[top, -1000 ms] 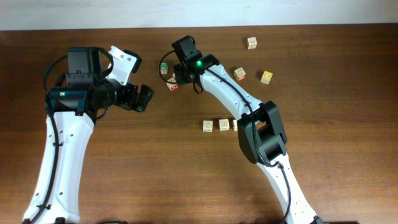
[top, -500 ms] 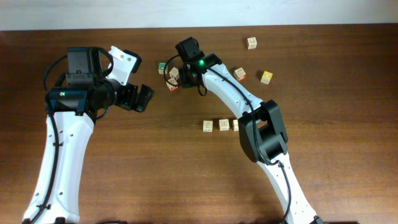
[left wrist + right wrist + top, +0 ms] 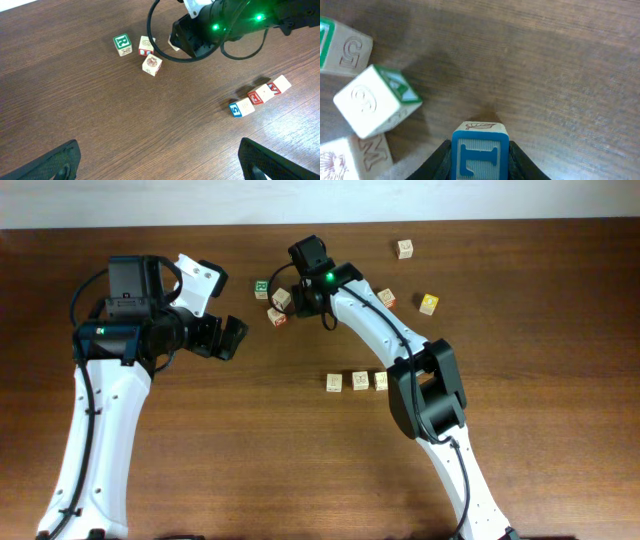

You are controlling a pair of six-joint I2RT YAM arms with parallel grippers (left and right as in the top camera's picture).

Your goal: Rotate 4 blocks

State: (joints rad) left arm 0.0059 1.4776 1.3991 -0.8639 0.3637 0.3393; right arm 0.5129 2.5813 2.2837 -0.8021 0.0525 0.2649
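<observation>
In the right wrist view my right gripper (image 3: pixel 480 161) is shut on a block (image 3: pixel 480 149) with a blue lettered face and a leaf print on its pale top, held low over the wood. Overhead, this gripper (image 3: pixel 300 292) sits just right of a small cluster: two pale blocks (image 3: pixel 281 300) (image 3: pixel 277 316). A row of three more blocks (image 3: pixel 334 383) (image 3: pixel 360 381) (image 3: pixel 380 381) lies mid-table. My left gripper (image 3: pixel 222 336) hangs wide open to the left of the cluster with nothing between its fingers (image 3: pixel 60 161).
A green "R" cube (image 3: pixel 261 287) stands left of the cluster. A yellow-faced cube (image 3: pixel 429 304) and two other cubes (image 3: pixel 405 248) (image 3: pixel 386 299) lie at the back right. The right arm (image 3: pixel 370 330) stretches across the table's middle.
The right gripper's jaws have closed onto the blue-faced block and the wrist has shifted slightly right. The left arm has stayed still.
</observation>
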